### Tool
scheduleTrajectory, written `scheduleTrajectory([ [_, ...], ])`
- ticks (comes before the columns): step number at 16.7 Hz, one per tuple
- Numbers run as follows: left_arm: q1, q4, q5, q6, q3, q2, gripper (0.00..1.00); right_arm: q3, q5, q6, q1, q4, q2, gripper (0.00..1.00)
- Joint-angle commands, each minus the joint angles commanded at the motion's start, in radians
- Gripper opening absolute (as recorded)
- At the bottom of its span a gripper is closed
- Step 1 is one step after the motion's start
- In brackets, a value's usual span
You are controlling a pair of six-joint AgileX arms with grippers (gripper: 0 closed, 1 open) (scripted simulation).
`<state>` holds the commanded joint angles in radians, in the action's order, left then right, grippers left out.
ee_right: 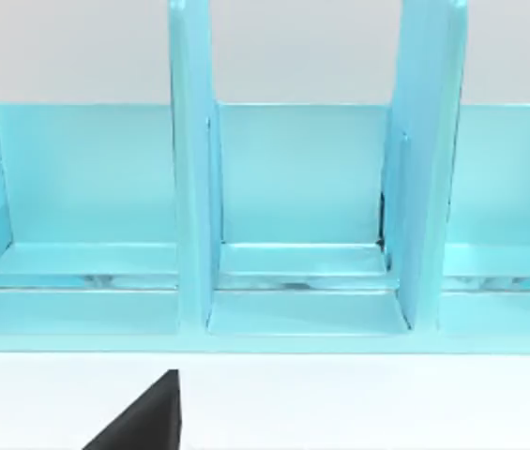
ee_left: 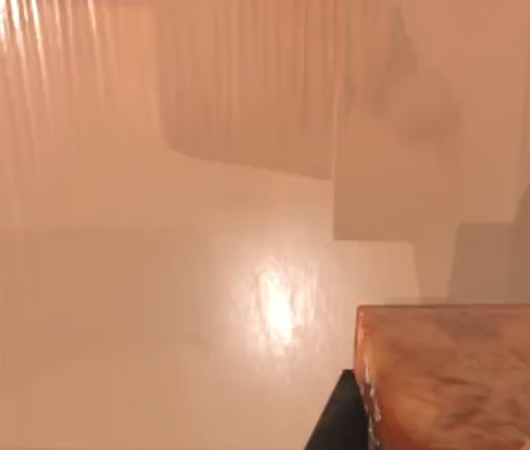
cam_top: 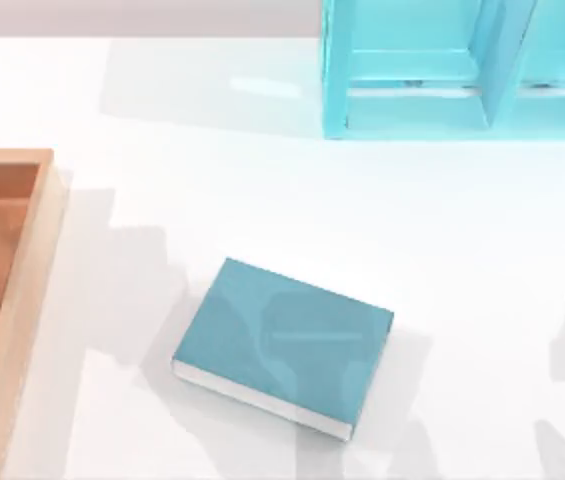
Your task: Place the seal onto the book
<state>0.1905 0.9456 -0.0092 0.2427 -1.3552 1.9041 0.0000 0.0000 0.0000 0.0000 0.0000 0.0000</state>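
**Seal at the tray, book mid-surface**

An orange-tan block that I take for the seal [ee_left: 461, 375] sits close under the left wrist camera, inside the wooden tray [cam_top: 22, 260] at the surface's [cam_top: 462, 220] left edge. A dark part of the left end effector [ee_left: 335, 427] is just beside it. Whether that end effector is grasping or released, I cannot tell.

The book [cam_top: 282, 340] lies flat to the tray's right, near the middle. Its long axis runs left to right, slightly skewed, with the cover bare. The left arm is the nearer one.

The tray's right wall stands between the seal and the book, so the carry likely needs a lift first.

The right end effector [ee_right: 143, 422] faces the turquoise shelf unit [cam_top: 412, 100], well apart from the book; its state also cannot be told.
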Motion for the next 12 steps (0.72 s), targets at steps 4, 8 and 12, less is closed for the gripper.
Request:
scheduleTrajectory([
  [4,-0.127,0.149,-0.007,-0.102,-0.129,-0.042,0.0,0.0,0.0,0.0,0.0,0.0,0.0,1.0],
  [8,-0.246,0.294,0.001,-0.237,-0.231,-0.065,0.0,0.0,0.0,0.0,0.0,0.0,0.0,1.0],
  [12,-0.335,0.433,0.009,-0.354,-0.301,-0.081,0.0,0.0,0.0,0.0,0.0,0.0,0.0,1.0],
])
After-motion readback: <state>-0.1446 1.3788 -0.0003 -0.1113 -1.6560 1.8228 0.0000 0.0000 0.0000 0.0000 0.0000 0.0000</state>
